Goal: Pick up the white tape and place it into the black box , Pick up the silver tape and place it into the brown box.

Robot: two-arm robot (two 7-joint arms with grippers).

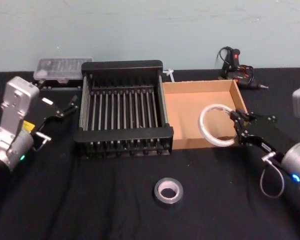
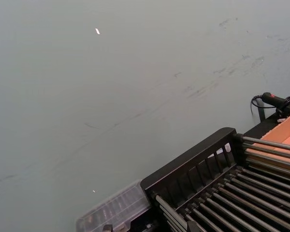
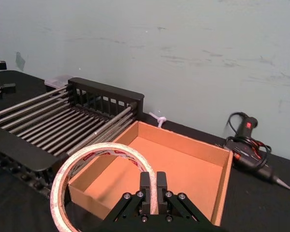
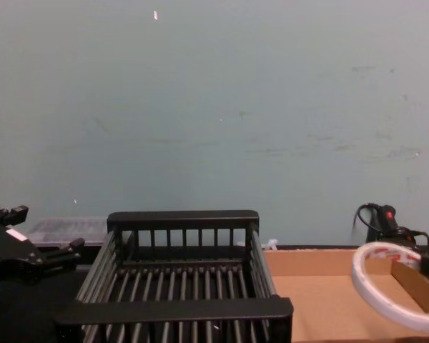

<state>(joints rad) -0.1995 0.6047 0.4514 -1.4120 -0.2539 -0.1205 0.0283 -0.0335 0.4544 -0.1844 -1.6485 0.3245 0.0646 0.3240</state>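
Nearest you on the black table (image 1: 115,210) lies the silver tape (image 1: 168,192), flat on the cloth in front of the two boxes and well apart from both grippers. Behind it, the black box (image 1: 123,134) and the brown box (image 1: 182,145) stand side by side, touching, the black one on your left. Your right gripper (image 1: 235,122) is clamped on the white tape (image 1: 213,125): in the right wrist view its two fingers (image 3: 146,186) pinch the ring's edge between them, and the roll (image 3: 94,175) hangs tilted above the near right part of the brown box (image 3: 193,162), its red print showing along the band. From the chest view the white tape (image 4: 386,291) rides above the cardboard tray's floor, not resting on it. Your left gripper (image 1: 66,108) hovers just beside the left wall of the black box, with its fingers spread apart and nothing between them. A clear plastic case (image 1: 60,69) sits behind the crate's left corner, and a black glue gun (image 1: 237,67) lies behind the brown box near the wall.
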